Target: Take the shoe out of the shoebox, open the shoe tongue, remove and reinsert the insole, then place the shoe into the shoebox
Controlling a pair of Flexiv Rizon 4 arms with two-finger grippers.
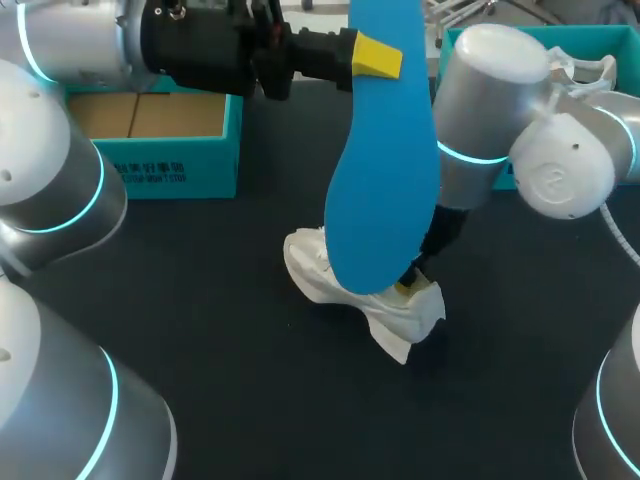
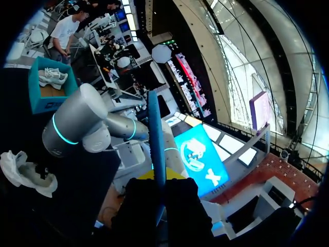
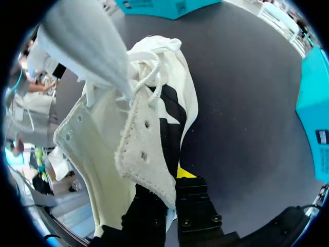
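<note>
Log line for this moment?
left fingers: shut on insole, held up | right fingers: shut on shoe, on table | step: insole out

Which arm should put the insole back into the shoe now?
Left. The left gripper is shut on the blue insole, raised above the white shoe; the right gripper is occupied holding that shoe.

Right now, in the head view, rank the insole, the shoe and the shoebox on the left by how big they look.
1. insole: largest, though it is held up nearer the camera, which inflates it.
2. shoebox on the left.
3. shoe: smallest, partly hidden behind the insole.
</note>
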